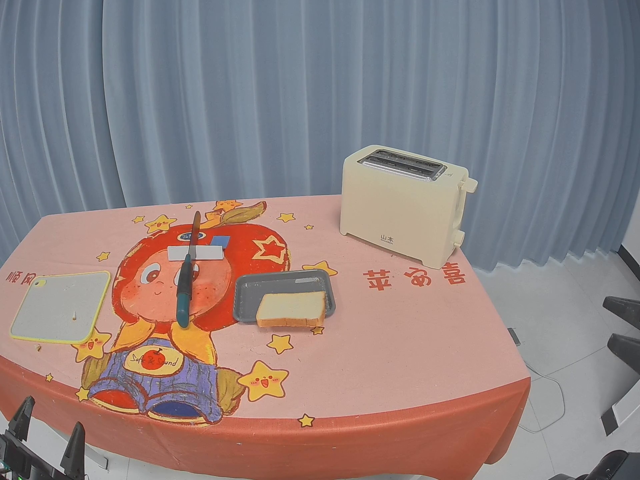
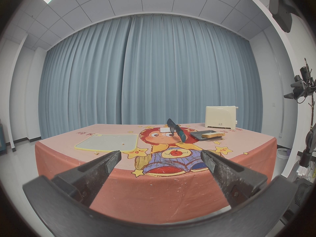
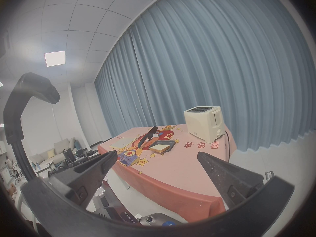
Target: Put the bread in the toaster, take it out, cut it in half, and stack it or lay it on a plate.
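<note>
A slice of bread lies on the front edge of a dark grey tray in the middle of the table. The cream toaster stands at the back right, both slots empty. A knife with a teal handle rests across a small white block, left of the tray. A pale cutting board lies at the far left. My left gripper hangs open in front of the table's front edge, at the left. My right gripper is open, off the table's right side, with the bread and toaster far beyond it.
The table wears a pink cloth with a cartoon apple figure. A blue curtain closes the back. A cable lies on the floor to the right of the table. My right gripper's dark fingers sit at the far right.
</note>
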Controlling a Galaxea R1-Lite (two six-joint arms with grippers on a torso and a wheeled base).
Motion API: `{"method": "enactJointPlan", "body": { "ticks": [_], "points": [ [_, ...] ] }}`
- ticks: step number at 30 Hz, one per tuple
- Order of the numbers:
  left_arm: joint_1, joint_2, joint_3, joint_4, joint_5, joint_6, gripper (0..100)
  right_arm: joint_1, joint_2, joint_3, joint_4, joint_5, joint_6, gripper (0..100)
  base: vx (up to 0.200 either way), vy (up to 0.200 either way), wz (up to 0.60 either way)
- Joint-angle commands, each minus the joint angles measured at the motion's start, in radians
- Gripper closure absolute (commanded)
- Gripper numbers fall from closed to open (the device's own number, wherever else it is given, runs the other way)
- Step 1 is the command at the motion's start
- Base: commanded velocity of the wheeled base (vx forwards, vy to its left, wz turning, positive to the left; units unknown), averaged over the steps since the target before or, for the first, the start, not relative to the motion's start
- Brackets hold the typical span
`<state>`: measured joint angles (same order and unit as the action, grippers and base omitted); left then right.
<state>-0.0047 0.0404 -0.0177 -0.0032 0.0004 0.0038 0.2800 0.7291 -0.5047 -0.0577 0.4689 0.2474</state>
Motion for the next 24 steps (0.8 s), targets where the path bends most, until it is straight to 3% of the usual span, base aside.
{"method": "enactJointPlan", "body": {
  "ticks": [1, 6, 12, 24],
  "points": [
    [0.000, 0.001, 0.018, 0.000, 0.000, 0.001, 0, 0.057, 0.095, -0.023, -0.001, -0.001, 0.000, 0, 0.000, 0.000, 0.00],
    [0.000, 0.001, 0.018, 0.000, 0.000, 0.001, 0, 0.139, 0.090, -0.020, 0.001, -0.027, -0.027, 0, 0.000, 0.000, 0.00],
    [0.000, 0.001, 0.018, -0.001, 0.001, 0.001, 0, 0.240, 0.088, -0.020, -0.005, -0.196, -0.027, 0, 0.000, 0.000, 0.00],
    [0.000, 0.001, 0.018, 0.000, 0.001, 0.001, 0, 0.257, 0.102, 0.008, 0.004, -0.213, -0.023, 0, 0.000, 0.000, 0.00]
  ]
}}
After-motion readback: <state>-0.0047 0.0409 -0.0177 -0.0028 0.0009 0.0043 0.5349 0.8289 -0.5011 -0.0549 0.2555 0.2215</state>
